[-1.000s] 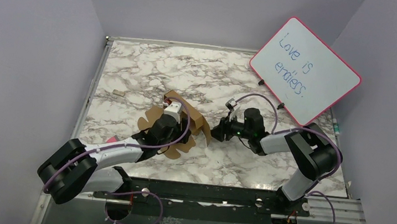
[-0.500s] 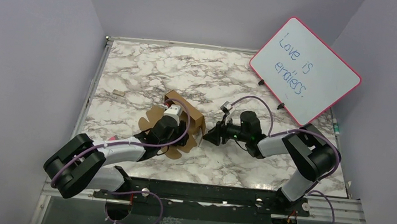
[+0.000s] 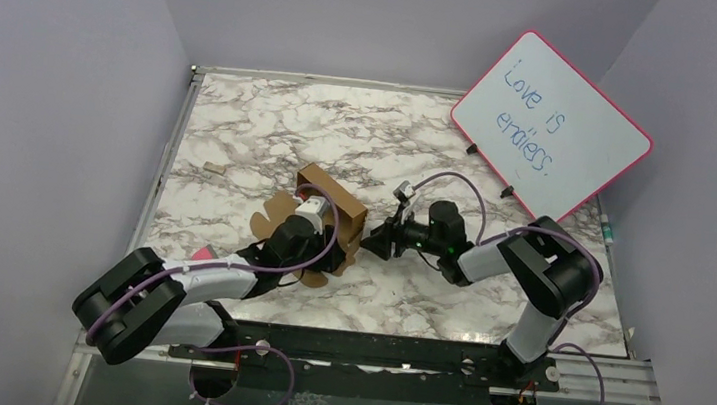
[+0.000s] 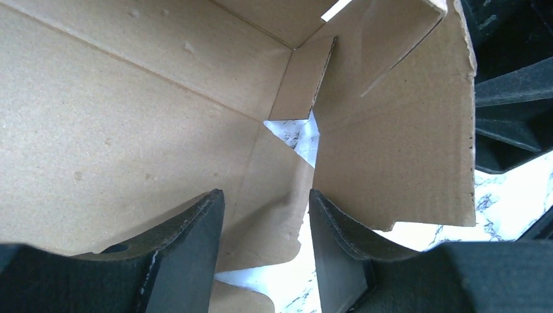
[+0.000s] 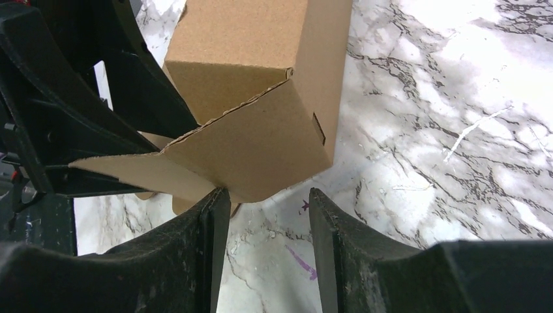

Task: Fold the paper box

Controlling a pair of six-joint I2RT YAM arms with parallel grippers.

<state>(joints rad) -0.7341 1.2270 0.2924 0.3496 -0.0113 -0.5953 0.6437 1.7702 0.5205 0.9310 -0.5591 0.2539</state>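
Paper box (image 3: pixel 339 202) sits on marble-patterned table (image 3: pixel 272 123), lilac walls (image 3: pixel 42 109) around.

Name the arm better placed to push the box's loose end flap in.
Right. The right gripper sits open just outside the paper box's end flap; the left gripper is inside the box.

Plain brown cardboard all around me: the paper box (image 4: pixel 130 117) looks matt and dry, faintly speckled, with a fibrous, slightly ragged cut edge. On my left gripper (image 4: pixel 265 195) the pads (image 4: pixel 192 248) are black, dull and grainy, like dense foam. Same dull black on my right gripper (image 5: pixel 269 192). Beneath it the table (image 5: pixel 456 98) is marble-patterned, smooth, with a soft sheen. From above, the whiteboard (image 3: pixel 552 122) shows glossy white in a pink frame, and my left arm (image 3: pixel 214 278) wears a smooth white plastic shell.
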